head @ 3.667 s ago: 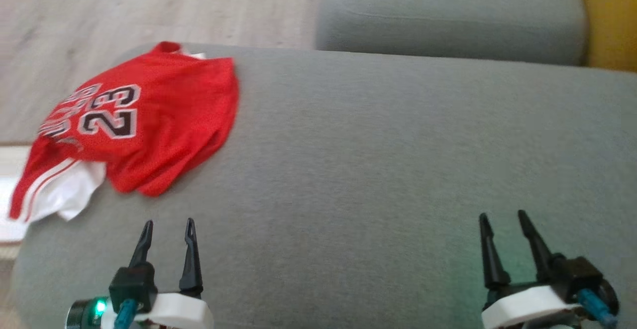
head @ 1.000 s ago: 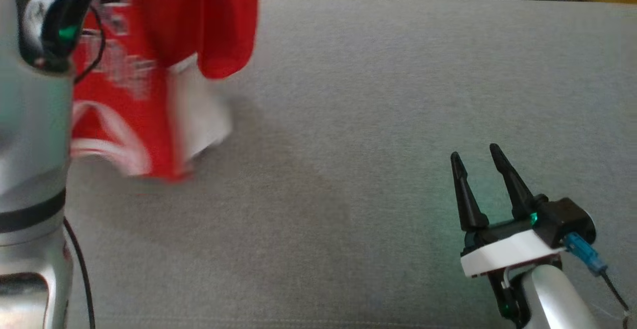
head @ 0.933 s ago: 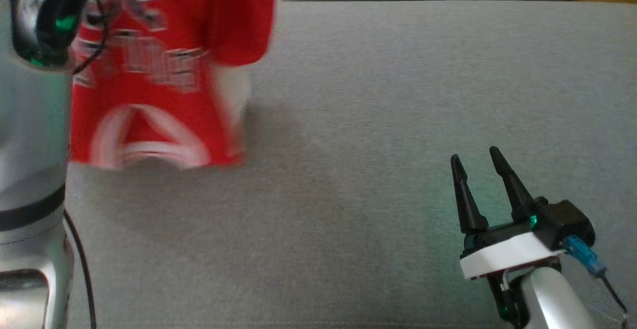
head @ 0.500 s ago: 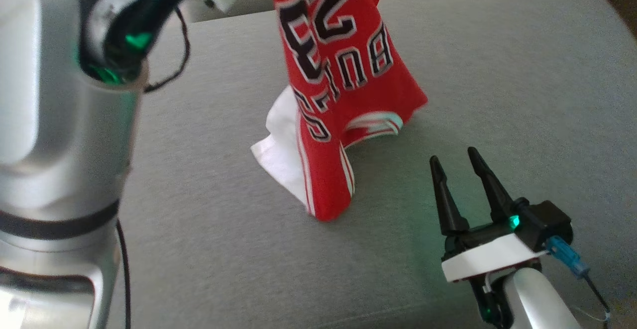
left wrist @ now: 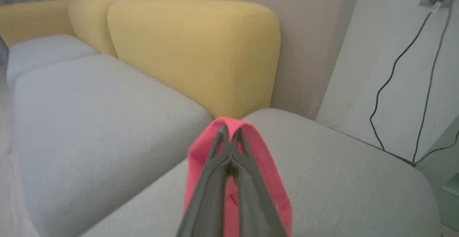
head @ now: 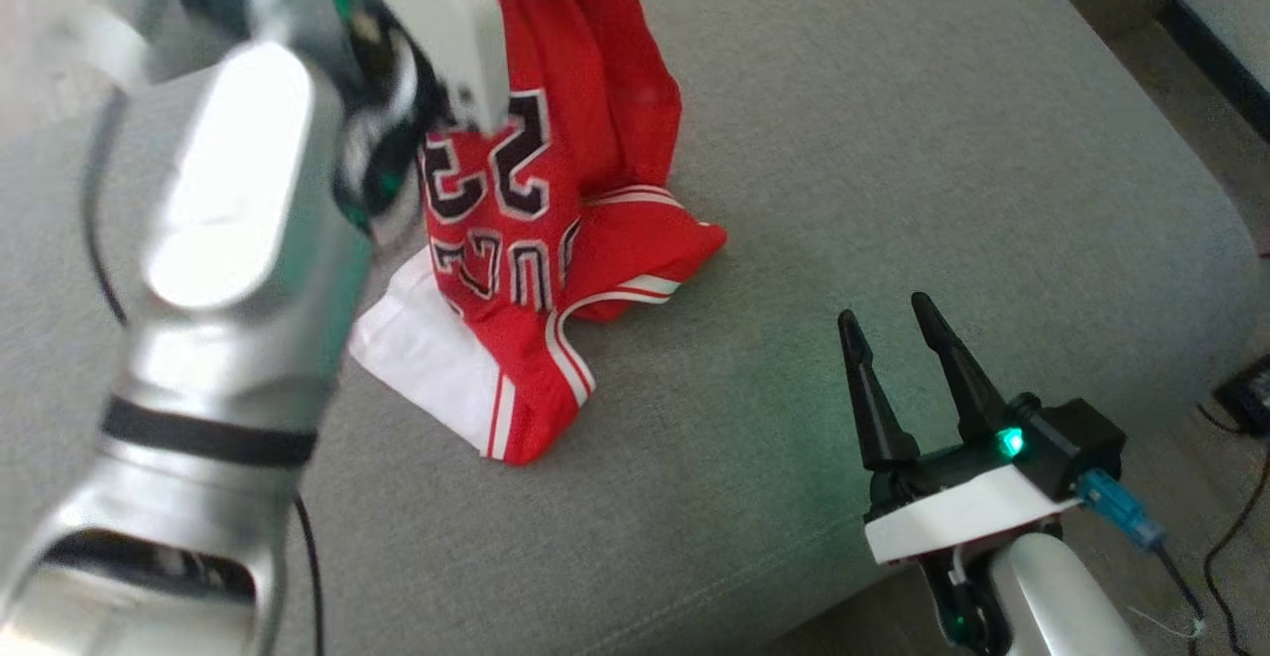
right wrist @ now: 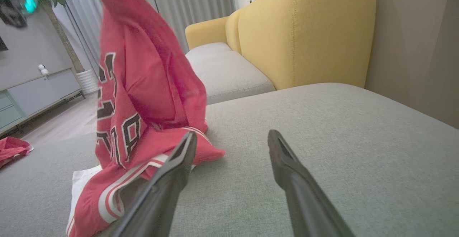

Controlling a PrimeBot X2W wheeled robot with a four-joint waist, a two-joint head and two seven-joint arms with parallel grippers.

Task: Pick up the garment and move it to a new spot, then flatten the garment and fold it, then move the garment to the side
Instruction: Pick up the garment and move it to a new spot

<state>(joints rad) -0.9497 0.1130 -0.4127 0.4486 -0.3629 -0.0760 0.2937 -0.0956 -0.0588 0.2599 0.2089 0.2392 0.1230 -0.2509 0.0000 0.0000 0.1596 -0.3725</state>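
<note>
**Garment (head: 556,269) hangs pinched in left gripper (left wrist: 229,131) above grey seat**

Head view: the red garment, with "23" in black and white, is lifted at its upper part beside the silver left arm (head: 238,239). Its lower part, with white-striped edges and a white layer, lies crumpled on the grey seat cushion (head: 893,140). The right gripper (head: 885,311) sits low at the right, near the cushion's front edge. Its fingers are spread with nothing between them, and it is apart from the garment's nearest fold.

Left wrist view: the two dark fingers are pressed together, with red cloth caught at their tips and draping down both sides. Beyond them are a yellow backrest (left wrist: 193,50) and a black cable (left wrist: 394,68) on a pale wall.

Right wrist view: the fingers stand wide apart and empty. The garment hangs at the left, its bottom folds resting on the cushion just past one fingertip. A small red cloth (right wrist: 10,149) lies on the cushion at the far left.
</note>
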